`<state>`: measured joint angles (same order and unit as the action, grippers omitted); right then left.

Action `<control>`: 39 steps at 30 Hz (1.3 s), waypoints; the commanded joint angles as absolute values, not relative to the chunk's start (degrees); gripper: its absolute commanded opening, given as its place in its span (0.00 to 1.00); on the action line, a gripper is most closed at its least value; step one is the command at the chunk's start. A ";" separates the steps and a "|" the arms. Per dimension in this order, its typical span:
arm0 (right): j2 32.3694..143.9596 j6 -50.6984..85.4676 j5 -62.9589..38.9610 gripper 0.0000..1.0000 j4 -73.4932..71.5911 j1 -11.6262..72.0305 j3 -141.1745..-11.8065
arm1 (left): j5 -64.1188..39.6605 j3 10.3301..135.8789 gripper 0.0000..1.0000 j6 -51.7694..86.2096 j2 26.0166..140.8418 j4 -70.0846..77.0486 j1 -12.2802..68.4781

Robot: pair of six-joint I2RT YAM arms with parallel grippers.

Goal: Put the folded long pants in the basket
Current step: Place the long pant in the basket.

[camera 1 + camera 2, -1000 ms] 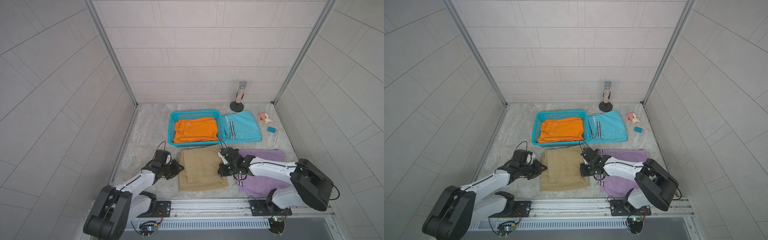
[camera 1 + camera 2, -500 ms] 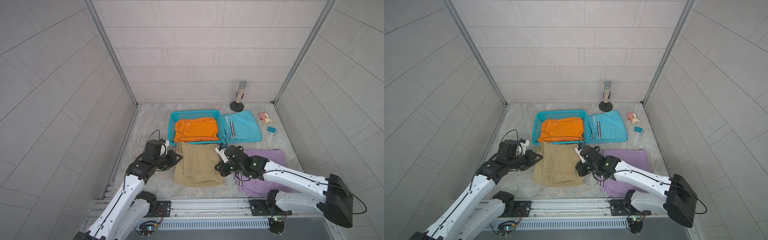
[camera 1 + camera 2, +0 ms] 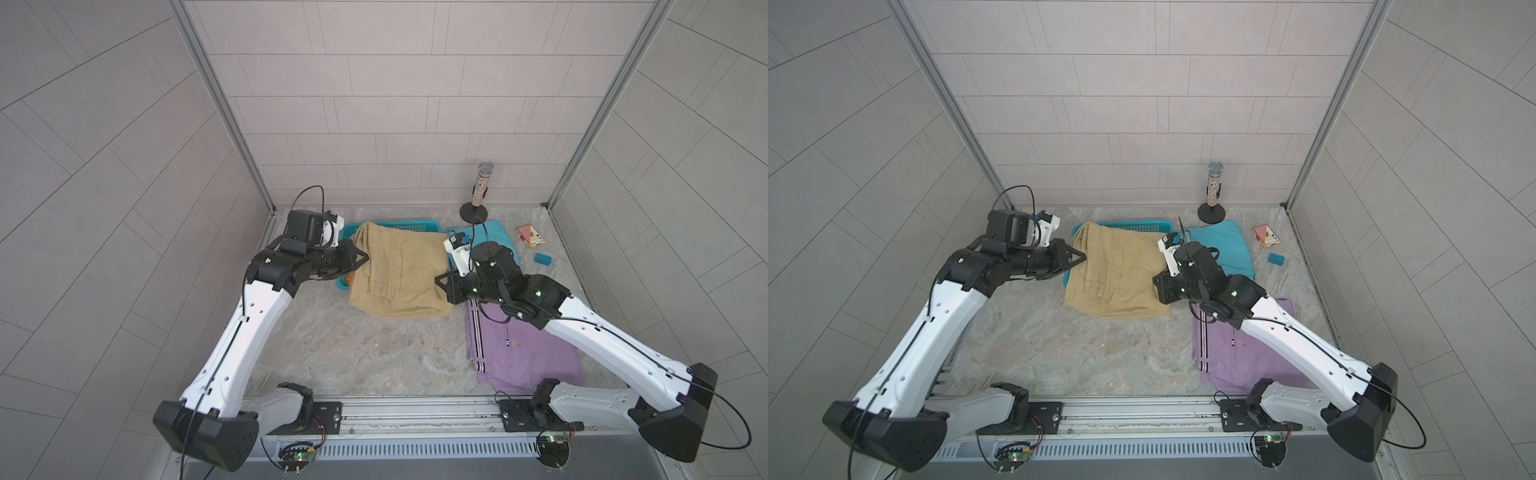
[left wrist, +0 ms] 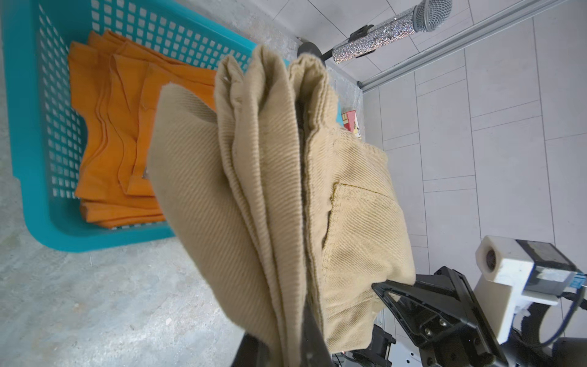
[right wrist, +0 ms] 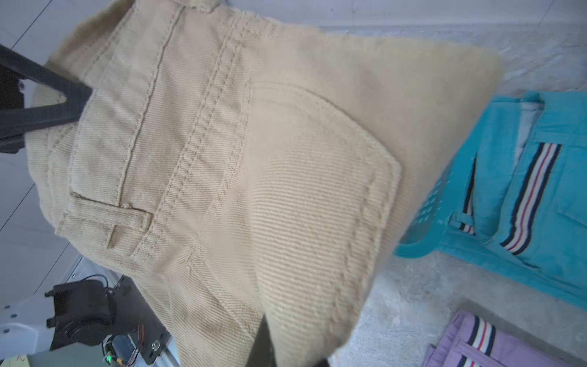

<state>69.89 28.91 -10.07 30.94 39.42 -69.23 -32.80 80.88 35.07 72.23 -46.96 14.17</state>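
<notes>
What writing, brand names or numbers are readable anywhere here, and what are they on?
No text can be read anywhere.
small red and white box: printed marks, too small to read.
lilac pants: a tiny round mark, illegible.
khaki pants: only stitching, no label showing.

No readable text anywhere; print on the small red box [image 3: 530,236] is illegible.

Pale grey tiled walls [image 3: 374,104] are enclosing a mottled grey stone-look floor [image 3: 353,353] on three sides, slim metal corner posts [image 3: 224,108] are running up both back corners, and soft even light is falling across it all.
</notes>
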 commanded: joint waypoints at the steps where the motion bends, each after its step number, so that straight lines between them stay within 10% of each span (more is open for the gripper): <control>1: 74.48 26.72 -10.55 0.00 29.54 35.25 -74.59 | -31.79 86.78 0.00 32.61 78.21 -45.12 12.72; 31: 106.87 28.63 -11.80 0.01 21.69 28.46 -81.95 | -29.95 92.90 0.00 29.71 111.61 -40.25 7.08; 36: 104.95 25.74 -8.78 0.24 27.11 28.41 -86.36 | -29.38 93.97 0.53 29.09 109.04 -43.41 7.20; 39: 101.91 25.01 -6.35 0.31 31.31 28.69 -89.05 | -29.18 93.81 0.62 27.89 104.60 -45.04 7.55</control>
